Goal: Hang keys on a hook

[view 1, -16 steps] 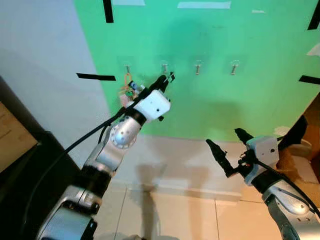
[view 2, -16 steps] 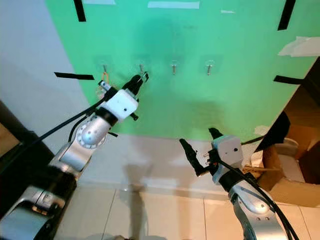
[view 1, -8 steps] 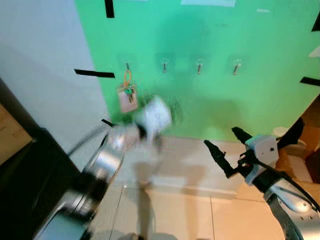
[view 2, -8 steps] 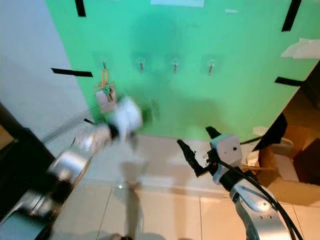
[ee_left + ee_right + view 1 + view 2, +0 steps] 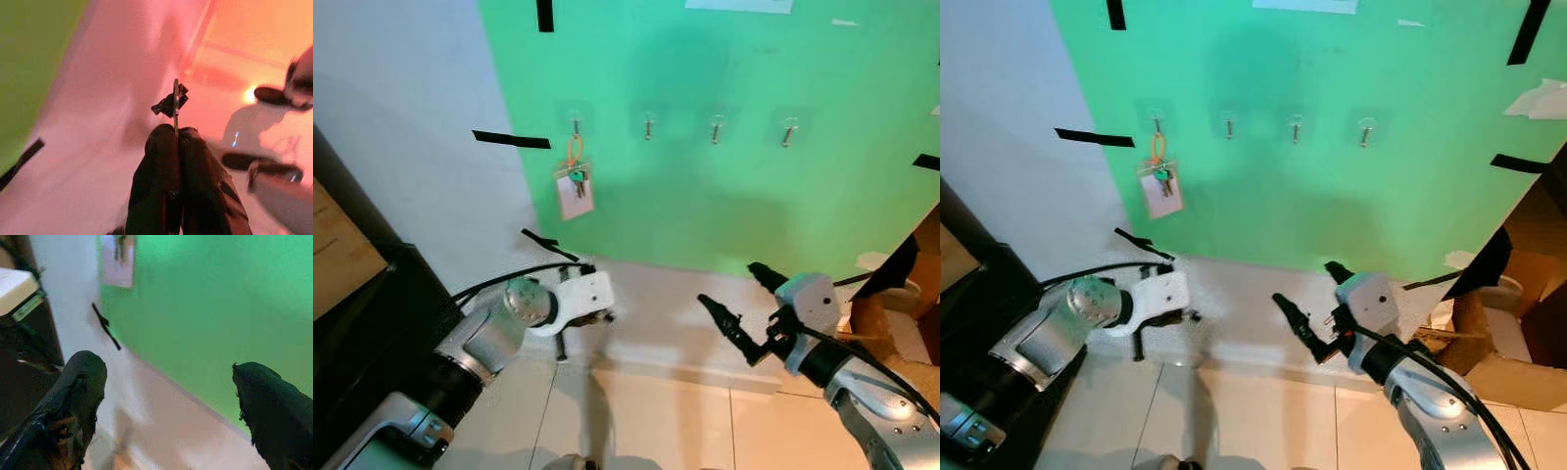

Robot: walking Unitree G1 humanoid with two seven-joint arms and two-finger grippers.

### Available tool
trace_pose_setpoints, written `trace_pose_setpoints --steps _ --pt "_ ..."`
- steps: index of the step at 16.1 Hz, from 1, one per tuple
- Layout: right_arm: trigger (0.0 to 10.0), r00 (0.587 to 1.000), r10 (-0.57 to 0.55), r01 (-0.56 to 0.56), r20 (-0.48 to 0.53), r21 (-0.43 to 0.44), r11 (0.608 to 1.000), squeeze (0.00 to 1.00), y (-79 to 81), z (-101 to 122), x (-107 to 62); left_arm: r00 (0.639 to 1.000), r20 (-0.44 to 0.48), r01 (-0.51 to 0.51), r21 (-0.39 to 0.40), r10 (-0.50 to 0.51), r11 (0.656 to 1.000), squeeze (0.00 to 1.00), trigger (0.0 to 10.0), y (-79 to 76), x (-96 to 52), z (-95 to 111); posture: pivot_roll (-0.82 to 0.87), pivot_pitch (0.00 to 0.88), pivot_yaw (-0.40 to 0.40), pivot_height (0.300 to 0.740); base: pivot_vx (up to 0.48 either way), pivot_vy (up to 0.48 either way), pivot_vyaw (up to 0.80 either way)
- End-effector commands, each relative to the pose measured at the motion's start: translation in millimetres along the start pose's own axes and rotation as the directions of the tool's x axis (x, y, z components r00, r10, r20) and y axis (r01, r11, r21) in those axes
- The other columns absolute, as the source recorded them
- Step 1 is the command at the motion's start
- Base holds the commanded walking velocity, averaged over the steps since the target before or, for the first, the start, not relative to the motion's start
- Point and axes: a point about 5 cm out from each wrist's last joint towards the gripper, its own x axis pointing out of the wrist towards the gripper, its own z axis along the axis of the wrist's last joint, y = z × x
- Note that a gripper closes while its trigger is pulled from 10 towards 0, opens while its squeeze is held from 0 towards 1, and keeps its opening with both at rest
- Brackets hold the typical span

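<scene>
The keys (image 5: 575,181), on an orange loop with a pink tag, hang from the leftmost of several small hooks (image 5: 575,121) on the green wall panel (image 5: 734,196). The other hooks (image 5: 716,128) are bare. My left gripper (image 5: 561,347) is low, well below the keys, pointing down in front of the white ledge. Its fingertips (image 5: 171,142) are pressed shut, with a thin sliver showing between them. My right gripper (image 5: 740,299) is open and holds nothing, level with the ledge at the right. Its two fingers (image 5: 73,396) stand wide apart.
A black cabinet (image 5: 372,333) stands at the left, close to my left arm. Cardboard boxes (image 5: 1513,338) sit at the right. Black tape strips (image 5: 511,140) mark the wall. A white ledge (image 5: 656,313) runs below the panel, with tiled floor (image 5: 646,421) beneath.
My left gripper has come away from the hooks and dropped low. The keys are left hanging on the leftmost hook. The view has shifted slightly; the right arm has barely moved.
</scene>
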Motion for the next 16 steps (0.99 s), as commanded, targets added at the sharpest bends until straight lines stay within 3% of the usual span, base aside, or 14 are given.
trace_pose_setpoints --steps 1,3,4,5,6,9,10,13,16 --pt "10.0 0.999 0.033 -0.033 0.021 -0.012 0.999 0.00 2.1 7 1.9 0.999 0.031 0.009 -0.014 -0.008 1.000 0.00 10.0 3.5 -1.9 6 -0.21 0.000 0.053 0.740 0.000 0.000 0.00" --pt "10.0 0.995 0.092 -0.092 0.043 -0.007 0.996 0.00 5.0 14 6.9 0.995 0.091 0.030 -0.012 -0.029 0.999 0.00 10.0 6.7 -2.3 18 -0.21 0.000 0.058 0.740 0.000 0.000 0.00" --pt "10.0 0.989 0.140 -0.139 0.055 -0.023 0.990 0.00 8.5 19 11.0 0.976 0.216 0.033 0.021 -0.036 0.999 0.00 10.0 9.4 -7.6 32 -0.21 0.000 0.065 0.740 0.000 0.000 0.00" --pt "10.0 0.987 0.151 -0.150 0.057 -0.031 0.988 0.00 9.4 20 12.2 0.965 0.260 0.032 0.030 -0.039 0.999 0.00 10.0 9.9 -10.6 36 -0.21 0.000 0.065 0.740 0.000 0.000 0.00" --pt "10.0 0.982 0.146 -0.144 0.117 -0.027 0.989 0.00 8.6 33 18.0 0.939 0.344 -0.004 0.060 -0.017 0.998 0.00 10.0 19.6 -25.9 40 -0.21 0.000 0.070 0.740 0.000 0.000 0.00" --pt "10.0 0.958 0.173 -0.172 0.227 -0.023 0.985 0.00 11.6 61 25.7 0.894 0.449 -0.023 0.079 -0.015 0.997 0.00 10.0 37.8 -49.7 50 -0.21 0.000 0.078 0.740 0.000 0.000 0.00" --pt "10.0 0.958 0.173 -0.172 0.227 -0.023 0.985 0.00 11.6 61 25.7 0.894 0.449 -0.023 0.079 -0.015 0.997 0.00 10.0 37.8 -49.7 50 -0.21 0.000 0.078 0.740 0.000 0.000 0.00" --pt "10.0 0.927 0.242 -0.224 0.285 -0.096 0.970 0.00 19.7 84 34.0 0.835 0.550 -0.065 0.128 -0.016 0.990 0.00 10.0 50.4 -65.3 69 -0.21 0.000 0.082 0.740 0.000 0.000 0.00" --pt "10.0 0.924 0.268 -0.240 0.272 -0.130 0.962 0.00 24.0 92 42.9 0.808 0.588 -0.070 0.155 -0.035 0.986 0.00 10.0 52.2 -70.6 79 -0.20 0.000 0.072 0.740 0.000 0.000 0.00"
